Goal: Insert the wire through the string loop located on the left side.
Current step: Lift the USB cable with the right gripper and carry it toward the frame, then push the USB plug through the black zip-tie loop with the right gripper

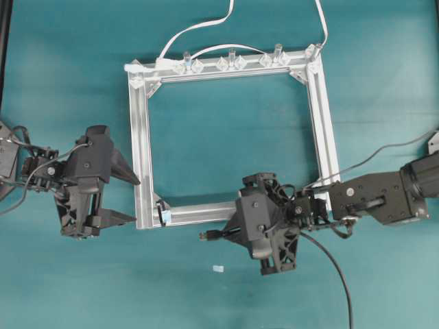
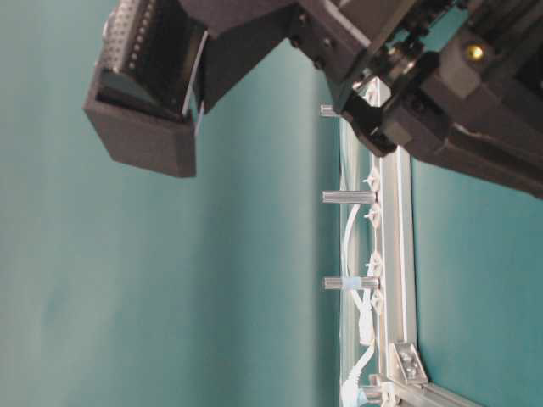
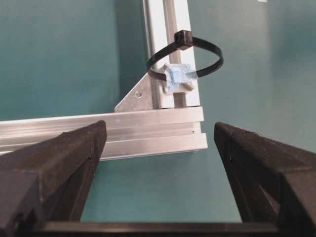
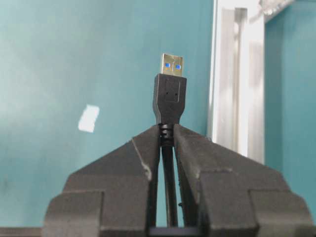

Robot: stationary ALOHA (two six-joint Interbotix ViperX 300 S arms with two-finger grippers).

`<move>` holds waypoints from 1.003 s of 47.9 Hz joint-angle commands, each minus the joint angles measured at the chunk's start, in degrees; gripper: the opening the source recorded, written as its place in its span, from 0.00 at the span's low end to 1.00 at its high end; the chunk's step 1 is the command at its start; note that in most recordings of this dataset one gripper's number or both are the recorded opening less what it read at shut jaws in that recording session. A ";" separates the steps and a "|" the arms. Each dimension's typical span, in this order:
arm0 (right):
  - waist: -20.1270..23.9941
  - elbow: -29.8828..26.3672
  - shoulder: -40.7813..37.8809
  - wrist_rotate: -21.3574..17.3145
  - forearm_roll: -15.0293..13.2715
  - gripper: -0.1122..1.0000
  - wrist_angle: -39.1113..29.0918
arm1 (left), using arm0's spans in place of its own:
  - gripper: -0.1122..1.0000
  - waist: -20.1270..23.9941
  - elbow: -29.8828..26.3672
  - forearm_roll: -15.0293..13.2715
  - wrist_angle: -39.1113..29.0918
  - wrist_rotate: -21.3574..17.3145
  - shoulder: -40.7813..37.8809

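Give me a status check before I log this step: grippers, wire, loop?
Left gripper open, empty, beside frame corner. Right gripper shut on wire, plug forward. String loop not yet threaded, nothing blocking it.

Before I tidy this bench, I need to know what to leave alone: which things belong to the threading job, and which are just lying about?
Belongs to the job:
- wire, plug gripped in the right tool
- string loop at the frame's corner
- left tool, open, facing the loop

Just lying about:
- white cable
- clear clips on the far rail
- pale scrap on the mat
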State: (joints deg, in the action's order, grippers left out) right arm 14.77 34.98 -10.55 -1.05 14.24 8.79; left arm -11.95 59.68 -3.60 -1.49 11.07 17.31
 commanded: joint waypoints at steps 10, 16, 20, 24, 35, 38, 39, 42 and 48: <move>-1.76 -0.26 3.16 0.09 -1.49 0.20 -0.09 | 0.91 -0.26 -1.23 0.00 0.35 0.26 0.35; -2.64 -0.26 3.08 0.09 -2.37 0.20 -0.18 | 0.91 -0.35 -1.32 0.00 0.35 0.26 0.35; -3.34 -0.26 3.08 0.09 -2.90 0.21 -0.18 | 0.91 -0.44 -1.41 0.00 0.35 0.26 0.35; -4.04 -0.26 3.16 0.09 -3.25 0.20 -0.18 | 0.91 -0.44 -1.32 0.00 0.35 0.26 0.35; -5.27 -0.53 3.16 0.09 -3.60 0.20 -0.18 | 0.91 -0.44 -1.32 0.00 0.35 0.35 0.35; -5.36 -0.62 3.16 0.09 -3.69 0.20 -0.18 | 0.91 -0.44 -1.32 0.00 0.35 0.35 0.35; -5.36 -0.53 3.16 0.09 -3.69 0.20 -0.18 | 0.91 -0.44 -1.32 0.00 0.35 0.35 0.35; -5.36 -0.53 3.16 0.09 -3.69 0.21 -0.18 | 0.91 -0.44 -1.32 0.00 0.35 0.35 0.35; -5.36 -0.53 3.16 0.09 -3.69 0.21 -0.18 | 0.91 -0.44 -1.32 0.09 0.26 0.26 0.35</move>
State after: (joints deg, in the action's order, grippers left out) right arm 9.49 35.24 -9.40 -1.05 10.72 8.44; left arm -12.22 59.50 -3.52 -1.49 11.16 17.31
